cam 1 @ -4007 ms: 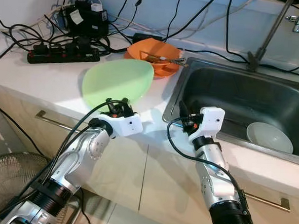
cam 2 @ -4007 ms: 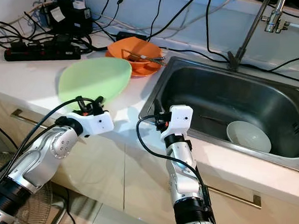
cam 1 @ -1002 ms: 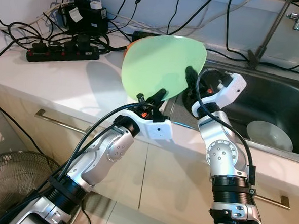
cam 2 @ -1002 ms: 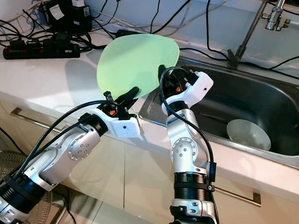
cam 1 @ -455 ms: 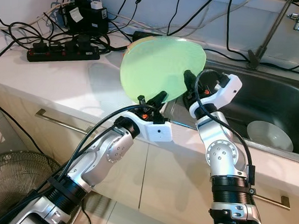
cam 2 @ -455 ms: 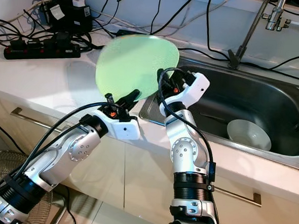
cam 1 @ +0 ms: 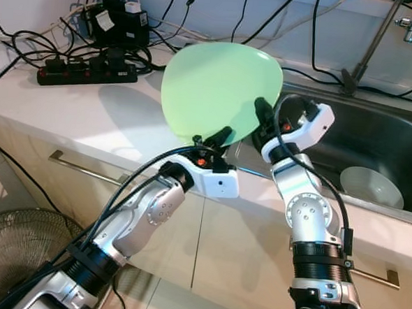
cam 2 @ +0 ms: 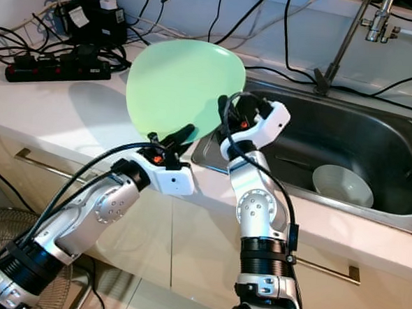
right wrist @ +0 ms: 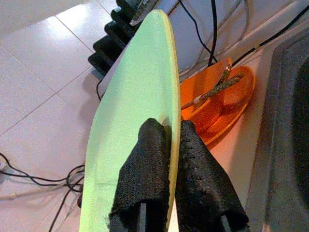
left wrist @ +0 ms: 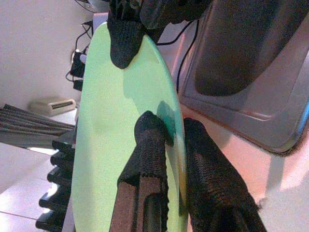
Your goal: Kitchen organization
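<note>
A pale green plate (cam 1: 220, 92) is held up on edge above the white countertop (cam 1: 76, 111), just at the left rim of the stainless steel sink (cam 1: 374, 147). The left gripper (cam 1: 214, 137) pinches the plate's lower rim: in the left wrist view its two black fingers (left wrist: 147, 159) sit one on each face of the plate, clamped onto the edge. The right gripper (cam 1: 261, 112) grasps the plate's right-hand rim, and the right wrist view shows its fingers (right wrist: 145, 179) closed on the thin edge in the same way, one on each side. So both claws are gripping the same plate, which touches neither the counter nor the sink. Behind the plate, on the counter, lies an orange dish (right wrist: 219, 104) with a utensil (right wrist: 217, 89) resting in it. A white bowl (cam 1: 372, 187) sits on the sink floor toward its right side, well apart from the plate. The faucet (cam 1: 374, 42) rises at the back of the sink. A black power strip (cam 1: 85, 71) and a tangle of black cables (cam 1: 129, 31) lie at the back left of the counter, and a fan grille (cam 1: 11, 251) stands on the floor at the lower left, below the drawer handle (cam 1: 76, 167).
</note>
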Robot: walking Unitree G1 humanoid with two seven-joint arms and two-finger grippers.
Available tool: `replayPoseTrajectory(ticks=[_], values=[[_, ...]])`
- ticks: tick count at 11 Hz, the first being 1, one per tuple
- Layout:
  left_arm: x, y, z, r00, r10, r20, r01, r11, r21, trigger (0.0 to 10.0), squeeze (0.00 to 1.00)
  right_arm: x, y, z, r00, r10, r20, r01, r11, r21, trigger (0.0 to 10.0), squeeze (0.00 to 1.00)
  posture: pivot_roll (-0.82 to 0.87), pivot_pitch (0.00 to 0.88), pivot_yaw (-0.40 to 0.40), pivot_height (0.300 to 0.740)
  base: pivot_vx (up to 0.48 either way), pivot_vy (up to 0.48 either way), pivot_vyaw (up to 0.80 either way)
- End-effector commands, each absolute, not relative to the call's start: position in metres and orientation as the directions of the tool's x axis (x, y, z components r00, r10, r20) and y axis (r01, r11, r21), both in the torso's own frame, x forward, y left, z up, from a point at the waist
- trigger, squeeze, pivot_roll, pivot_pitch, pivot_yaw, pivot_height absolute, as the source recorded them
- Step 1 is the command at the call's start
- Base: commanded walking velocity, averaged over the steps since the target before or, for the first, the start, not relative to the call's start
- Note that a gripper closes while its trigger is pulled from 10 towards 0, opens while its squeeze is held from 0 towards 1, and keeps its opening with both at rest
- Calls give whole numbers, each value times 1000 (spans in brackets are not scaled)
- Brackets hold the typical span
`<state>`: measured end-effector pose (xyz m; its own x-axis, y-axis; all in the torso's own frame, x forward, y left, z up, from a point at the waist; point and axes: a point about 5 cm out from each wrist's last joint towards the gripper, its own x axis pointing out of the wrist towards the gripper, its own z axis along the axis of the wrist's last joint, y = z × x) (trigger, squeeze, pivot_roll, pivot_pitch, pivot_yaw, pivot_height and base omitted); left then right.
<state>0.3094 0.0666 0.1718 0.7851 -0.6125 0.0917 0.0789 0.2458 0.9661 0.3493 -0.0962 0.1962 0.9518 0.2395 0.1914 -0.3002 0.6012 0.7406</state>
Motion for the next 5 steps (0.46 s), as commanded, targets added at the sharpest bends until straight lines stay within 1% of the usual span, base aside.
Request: replayPoseTrajectory(ticks=[1,2,3,4,5], values=[[311,64,196,763,-617,194,13,314,949,10000,1000,351,-85,194,954,255,161,-284,580,763,0,0,221,0,-24,740,0,0,0],[312,65,196,764,-615,195,15,319,948,10000,1000,351,-86,194,954,250,164,-283,579,765,0,0,222,0,-24,740,0,0,0],[312,65,197,764,-613,200,10,321,947,10000,1000,352,-90,197,958,226,177,-276,555,785,0,0,224,0,-25,740,0,0,0],[312,66,198,763,-612,208,1,323,946,10000,1000,353,-95,199,962,198,189,-267,535,802,0,0,224,0,-24,740,0,0,0],[312,66,199,763,-610,213,-5,324,946,10000,1000,355,-101,201,966,171,195,-257,533,806,0,0,223,0,-24,740,0,0,0]])
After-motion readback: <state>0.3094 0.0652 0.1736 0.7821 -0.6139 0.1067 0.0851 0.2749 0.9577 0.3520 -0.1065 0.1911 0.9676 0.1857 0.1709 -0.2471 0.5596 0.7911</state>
